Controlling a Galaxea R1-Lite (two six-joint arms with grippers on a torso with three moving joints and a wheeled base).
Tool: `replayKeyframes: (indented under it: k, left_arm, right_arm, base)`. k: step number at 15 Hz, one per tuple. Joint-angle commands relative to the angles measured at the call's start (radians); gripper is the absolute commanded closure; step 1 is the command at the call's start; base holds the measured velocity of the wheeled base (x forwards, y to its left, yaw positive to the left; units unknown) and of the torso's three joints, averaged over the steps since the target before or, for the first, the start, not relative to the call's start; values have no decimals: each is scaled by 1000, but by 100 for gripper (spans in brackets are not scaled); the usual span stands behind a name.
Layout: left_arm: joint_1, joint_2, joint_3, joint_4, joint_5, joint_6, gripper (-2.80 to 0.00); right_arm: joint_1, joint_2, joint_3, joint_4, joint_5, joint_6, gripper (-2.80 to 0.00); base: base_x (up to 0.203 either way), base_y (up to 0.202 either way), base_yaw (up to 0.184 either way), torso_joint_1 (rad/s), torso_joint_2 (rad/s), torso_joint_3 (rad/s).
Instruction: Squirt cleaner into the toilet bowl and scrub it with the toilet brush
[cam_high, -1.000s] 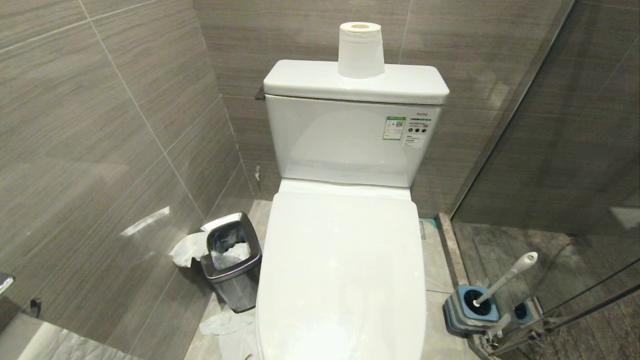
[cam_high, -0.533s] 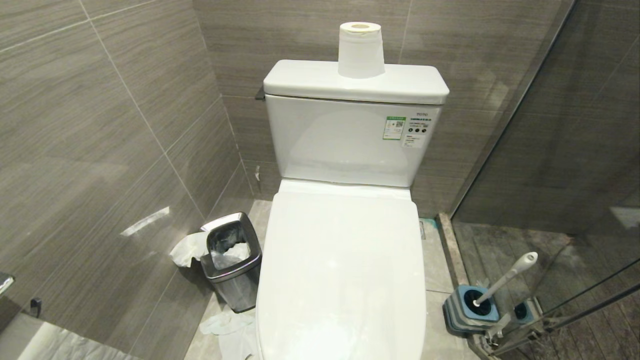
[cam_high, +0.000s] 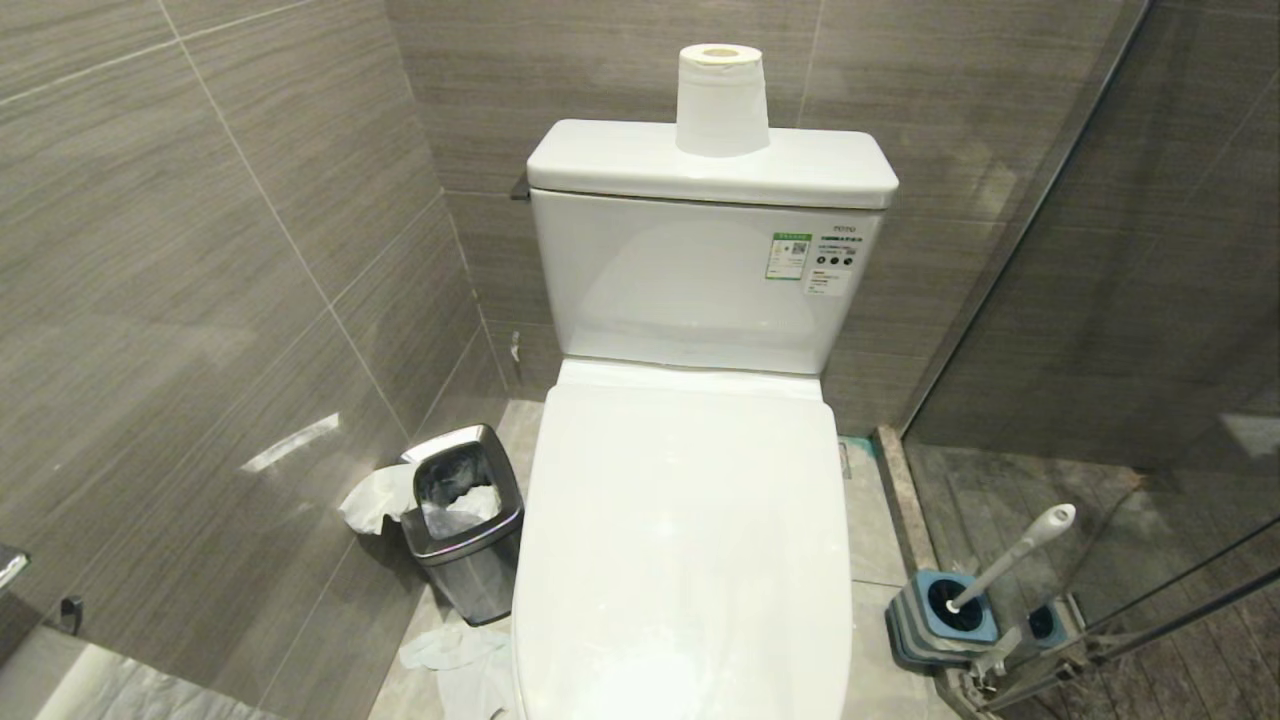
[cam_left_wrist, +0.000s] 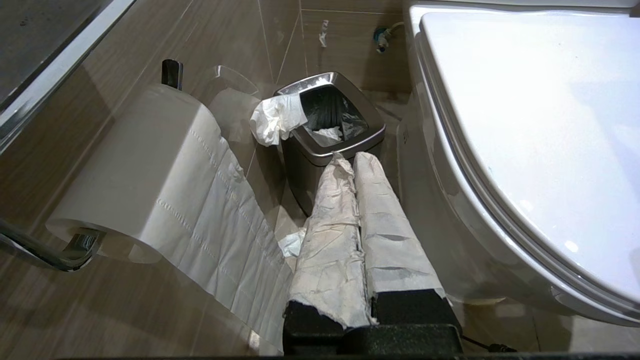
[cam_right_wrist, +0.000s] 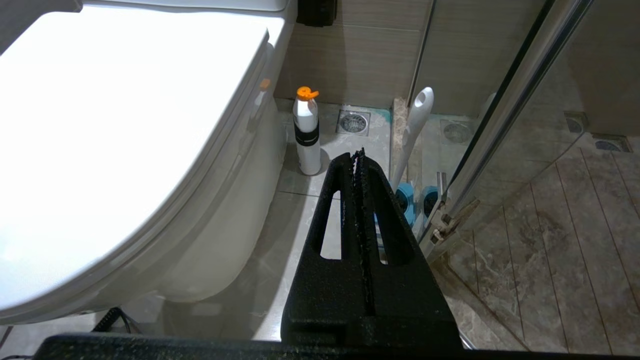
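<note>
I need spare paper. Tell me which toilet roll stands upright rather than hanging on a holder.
The toilet roll standing on end atop the tank lid. The other roll hangs sideways on a wall holder, its sheet trailing down.

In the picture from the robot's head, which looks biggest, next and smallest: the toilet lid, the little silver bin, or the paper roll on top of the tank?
1. The toilet lid, by far the biggest.
2. The silver bin.
3. The paper roll, clearly smaller than the bin; it also stands farther from the camera.
</note>
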Motion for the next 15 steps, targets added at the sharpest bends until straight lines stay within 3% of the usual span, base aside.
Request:
replayKeyframes:
  k: [1,15]
  left_arm:
    - [0,1,2,0,0,-1,0]
    - [0,1,1,0,0,-1,0]
  right_arm:
    - [1,2,0,0,0,0,0]
    - [1,2,0,0,0,0,0]
  base:
    - [0,0,0,0,0,0]
    - [0,0,0,0,0,0]
